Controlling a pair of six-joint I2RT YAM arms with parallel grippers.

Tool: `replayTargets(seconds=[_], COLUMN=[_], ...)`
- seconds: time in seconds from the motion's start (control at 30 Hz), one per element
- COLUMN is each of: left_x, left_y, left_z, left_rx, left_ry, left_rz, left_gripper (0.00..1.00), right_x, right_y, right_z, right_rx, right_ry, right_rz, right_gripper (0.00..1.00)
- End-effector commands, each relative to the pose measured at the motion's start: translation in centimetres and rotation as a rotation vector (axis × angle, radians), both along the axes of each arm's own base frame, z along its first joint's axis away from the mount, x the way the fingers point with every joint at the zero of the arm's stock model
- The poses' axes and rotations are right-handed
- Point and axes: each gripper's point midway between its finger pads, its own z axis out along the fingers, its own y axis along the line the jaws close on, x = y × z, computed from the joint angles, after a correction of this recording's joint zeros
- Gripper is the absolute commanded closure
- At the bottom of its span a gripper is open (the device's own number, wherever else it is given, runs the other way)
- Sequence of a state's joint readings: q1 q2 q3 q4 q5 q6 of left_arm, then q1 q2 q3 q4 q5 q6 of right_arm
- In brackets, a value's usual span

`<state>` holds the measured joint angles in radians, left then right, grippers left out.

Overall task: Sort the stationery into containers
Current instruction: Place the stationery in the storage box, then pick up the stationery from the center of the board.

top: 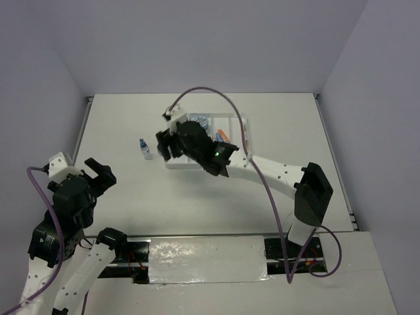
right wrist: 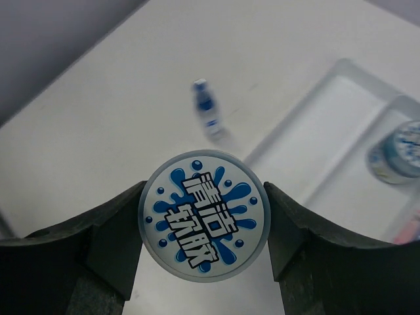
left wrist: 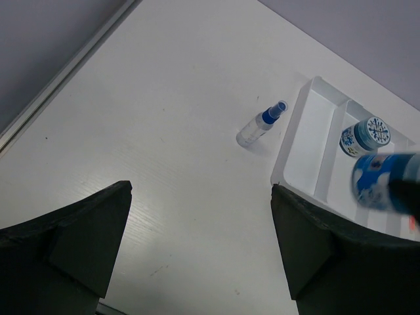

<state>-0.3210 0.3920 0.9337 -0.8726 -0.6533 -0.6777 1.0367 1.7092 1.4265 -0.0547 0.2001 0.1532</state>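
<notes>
My right gripper point(right wrist: 203, 193) is shut on a round blue-and-white jar with a patterned lid point(right wrist: 205, 216), gripped by its sides. In the top view the right gripper point(top: 165, 144) hangs over the left end of the white tray point(top: 239, 121). A second jar stands in a tray compartment and also shows in the right wrist view point(right wrist: 400, 152) and the left wrist view point(left wrist: 366, 136). A tiny blue-capped bottle point(top: 145, 149) lies on the table left of the tray. Short orange and blue sticks point(top: 222, 136) lie in the tray. My left gripper point(top: 98, 174) is open and empty at the near left.
The table is enclosed by grey walls on the left, back and right. The right arm point(top: 275, 174) stretches across the middle towards the tray. In the left wrist view the bottle point(left wrist: 261, 123) lies just left of the tray's corner point(left wrist: 292, 154).
</notes>
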Motion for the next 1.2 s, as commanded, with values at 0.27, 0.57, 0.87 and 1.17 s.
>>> replayTargets(seconds=[0.27, 0.57, 0.87, 1.17], left_x=[1.1, 1.4, 1.7, 2.7], left_y=[-0.7, -1.0, -1.2, -1.9], left_z=[0.3, 0.2, 0.0, -0.5], left_rx=[0.024, 0.031, 0.035, 0.038], left_ry=[0.000, 0.014, 0.027, 0.077], left_rz=[-0.041, -0.055, -0.064, -0.088], left_gripper=[0.01, 0.01, 0.01, 0.01], right_x=[15.7, 16.3, 16.3, 15.6], right_y=[-9.3, -10.1, -9.7, -10.9], right_z=[-6.2, -11.0, -11.2, -7.9], right_rx=[-0.113, -0.162, -0.157, -0.160], right_ry=[0.125, 0.209, 0.206, 0.177], right_rz=[-0.405, -0.432, -0.417, -0.443], right_gripper=[0.78, 0.71, 0.25, 0.00])
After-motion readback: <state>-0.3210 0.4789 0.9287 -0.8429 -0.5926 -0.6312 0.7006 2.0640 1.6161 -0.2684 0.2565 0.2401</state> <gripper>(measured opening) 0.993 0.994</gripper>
